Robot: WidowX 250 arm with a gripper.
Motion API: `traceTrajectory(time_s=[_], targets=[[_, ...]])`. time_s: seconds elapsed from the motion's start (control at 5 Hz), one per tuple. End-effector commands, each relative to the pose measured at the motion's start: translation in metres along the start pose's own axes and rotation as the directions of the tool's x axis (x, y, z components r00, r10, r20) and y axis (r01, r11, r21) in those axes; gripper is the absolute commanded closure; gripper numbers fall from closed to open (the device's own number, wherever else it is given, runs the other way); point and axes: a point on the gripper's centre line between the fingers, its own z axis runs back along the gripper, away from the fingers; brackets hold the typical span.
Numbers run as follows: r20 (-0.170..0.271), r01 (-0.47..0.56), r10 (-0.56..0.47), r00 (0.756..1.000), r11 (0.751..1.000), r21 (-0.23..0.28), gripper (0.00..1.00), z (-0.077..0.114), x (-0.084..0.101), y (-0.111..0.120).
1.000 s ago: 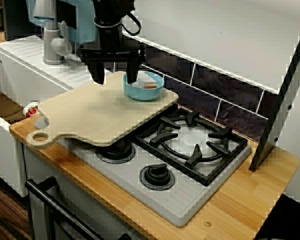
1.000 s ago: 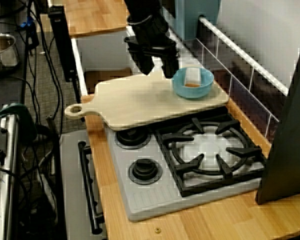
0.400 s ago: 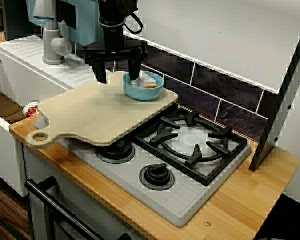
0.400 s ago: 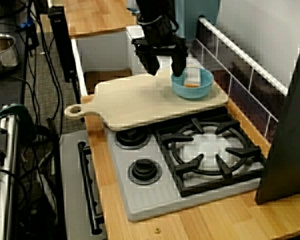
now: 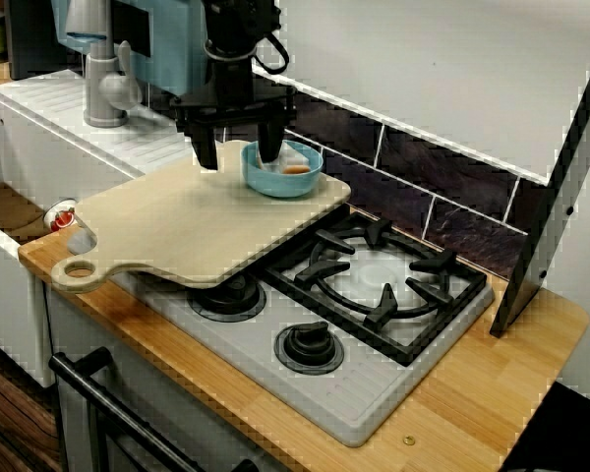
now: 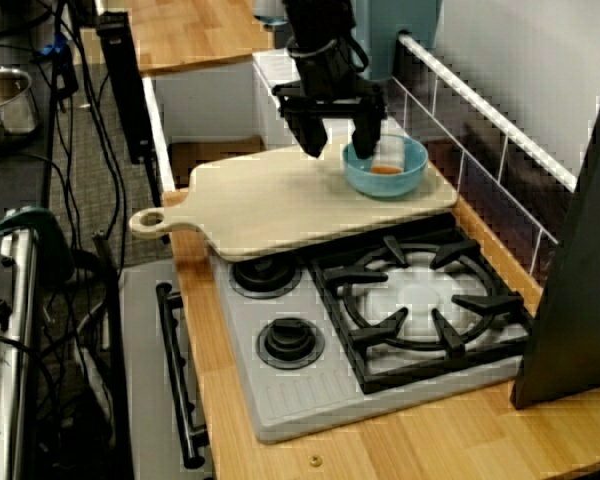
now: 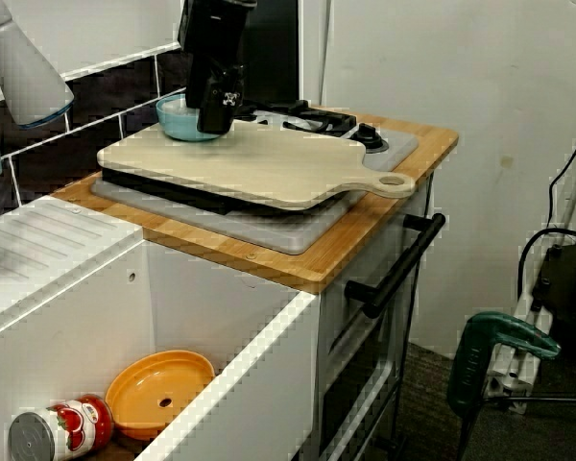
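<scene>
In 1 second the gripper (image 5: 238,157) has slid along the far edge of the cutting board (image 5: 177,221) to the blue bowl (image 5: 285,185), so its wide-open jaws now bracket the rim, 1 finger inside, 1 outside, gripping nothing. The near sink basin (image 7: 221,317) holds an orange plate (image 7: 158,389) and a tomato can (image 7: 58,429); farther back, the bowl on the board's back corner holds a white piece (image 6: 388,150) and an orange bit (image 6: 383,170).

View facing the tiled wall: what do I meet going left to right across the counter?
Cutting board handle → blue bowl → black burner grate → dark leaning panel. The open gripper is left out: it overlaps the bowl.
</scene>
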Motion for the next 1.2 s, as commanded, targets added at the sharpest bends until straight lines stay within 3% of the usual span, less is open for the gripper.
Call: traceTrajectory(time_s=[0.0, 0.2, 0.4, 1.0], targets=[[0.036, 0.013, -0.012, 0.999, 0.999, -0.029, 0.0, 0.0056, 0.0113, -0.0106], [0.033, 0.012, -0.012, 0.999, 1.0, -0.024, 0.0, 0.0005, 0.0146, -0.0093], [0.02, 0.03, -0.03, 0.999, 0.999, -0.027, 1.0, -0.0029, 0.0166, -0.009], [0.013, 0.072, -0.072, 0.997, 0.997, -0.041, 1.0, 0.004, 0.02, -0.0031]])
